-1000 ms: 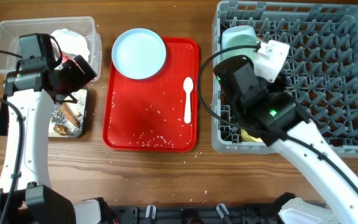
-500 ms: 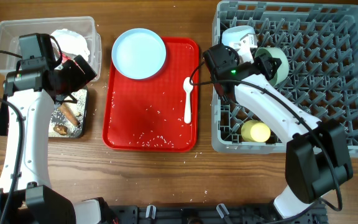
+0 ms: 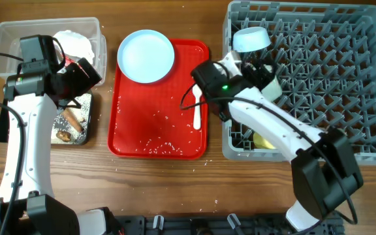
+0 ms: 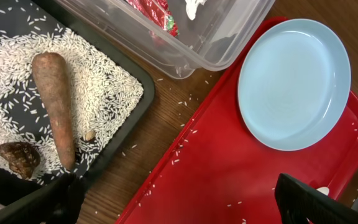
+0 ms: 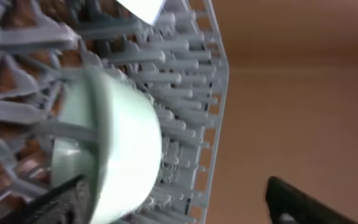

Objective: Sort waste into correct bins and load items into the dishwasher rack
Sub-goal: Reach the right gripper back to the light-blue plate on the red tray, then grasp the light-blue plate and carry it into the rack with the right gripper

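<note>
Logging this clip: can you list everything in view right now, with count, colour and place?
rack: 1, grey, right side of table
pale blue bowl: 1, rack's far-left corner
mint bowl: 1, on its side among the rack's pegs
cup: 1, yellow, rack's near-left part, partly hidden
red tray: 1, centre
plate: 1, pale blue, on red tray's far-left corner
spoon: 1, white, red tray's right side
clear tub: 1, far left
paper: 1, white, in tub
wrapper: 1, red, in tub
black tray: 1, beside tub
brown root: 1, in black tray
dark scrap: 1, in black tray
rice: many grains, white, both trays
left gripper: jaws open
right gripper: jaws open, by mint bowl
</note>
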Controlling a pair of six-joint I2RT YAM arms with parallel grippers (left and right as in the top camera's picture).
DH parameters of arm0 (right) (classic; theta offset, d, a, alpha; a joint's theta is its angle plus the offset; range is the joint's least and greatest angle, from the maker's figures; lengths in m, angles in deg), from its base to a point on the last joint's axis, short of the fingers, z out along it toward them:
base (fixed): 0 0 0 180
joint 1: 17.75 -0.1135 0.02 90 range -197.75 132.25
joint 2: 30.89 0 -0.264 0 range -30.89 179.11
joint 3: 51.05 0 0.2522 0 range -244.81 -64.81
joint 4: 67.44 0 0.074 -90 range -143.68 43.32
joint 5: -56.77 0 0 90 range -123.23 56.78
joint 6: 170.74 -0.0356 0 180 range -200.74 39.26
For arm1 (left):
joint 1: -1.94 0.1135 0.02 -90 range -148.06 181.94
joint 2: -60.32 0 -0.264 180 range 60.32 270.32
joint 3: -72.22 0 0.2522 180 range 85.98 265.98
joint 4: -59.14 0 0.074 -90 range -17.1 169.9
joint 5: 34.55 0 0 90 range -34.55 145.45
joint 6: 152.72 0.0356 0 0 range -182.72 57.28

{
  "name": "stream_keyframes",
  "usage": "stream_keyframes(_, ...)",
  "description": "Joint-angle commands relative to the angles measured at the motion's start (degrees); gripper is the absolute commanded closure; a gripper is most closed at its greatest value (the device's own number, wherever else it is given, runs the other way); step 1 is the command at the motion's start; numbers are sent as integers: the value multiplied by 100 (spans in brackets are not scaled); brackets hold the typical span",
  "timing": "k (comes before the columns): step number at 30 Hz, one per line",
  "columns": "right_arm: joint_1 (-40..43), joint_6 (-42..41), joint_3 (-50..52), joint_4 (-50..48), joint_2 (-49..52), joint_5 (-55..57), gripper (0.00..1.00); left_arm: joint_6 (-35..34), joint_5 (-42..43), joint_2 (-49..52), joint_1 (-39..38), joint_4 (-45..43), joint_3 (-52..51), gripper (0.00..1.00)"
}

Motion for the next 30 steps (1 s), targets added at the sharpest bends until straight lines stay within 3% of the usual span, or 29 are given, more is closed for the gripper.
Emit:
stream_keyframes(1,-63,24,-153,-326,-293,-20,0,111,44,-33,-7,-11,79,0)
stream_keyframes(4,-63,0,-212,-1167,-841,-1204,0,111,44,-33,-7,-11,79,0)
stream_keyframes(6,-63,-361,-212,-1829,-1158,-3305,0,111,44,-33,-4,-11,79,0)
stream_keyframes(8,-57,-1010,-212,-2505,-1204,-6142,0,111,44,-33,-7,-11,79,0)
stream_keyframes(10,-57,-1676,-210,-3095,-1106,-7289,0,111,44,-33,-4,-11,79,0)
stream_keyframes(11,-57,-2319,-208,-3403,-1016,-7342,0,111,44,-33,-7,-11,79,0)
stream_keyframes(13,-92,-3342,-203,-4030,-566,-6948,17,111,44,-33,-7,-11,79,0)
stream_keyframes(15,-195,-3473,-203,-4457,-170,-6743,17,111,44,-33,-4,-11,79,0)
stream_keyframes(18,-293,-4291,-208,-5152,669,-5709,32,111,44,-33,-7,-11,79,0)
stream_keyframes(21,-286,-4395,-278,-5469,1325,-5532,35,111,44,-33,-7,-11,79,0)
stream_keyframes(25,-286,-4354,-761,-5235,2070,-5536,35,111,44,-33,-7,-11,79,0)
stream_keyframes(30,-286,-4177,-2636,-3873,3250,-5536,35,111,44,-33,-7,-11,79,0)
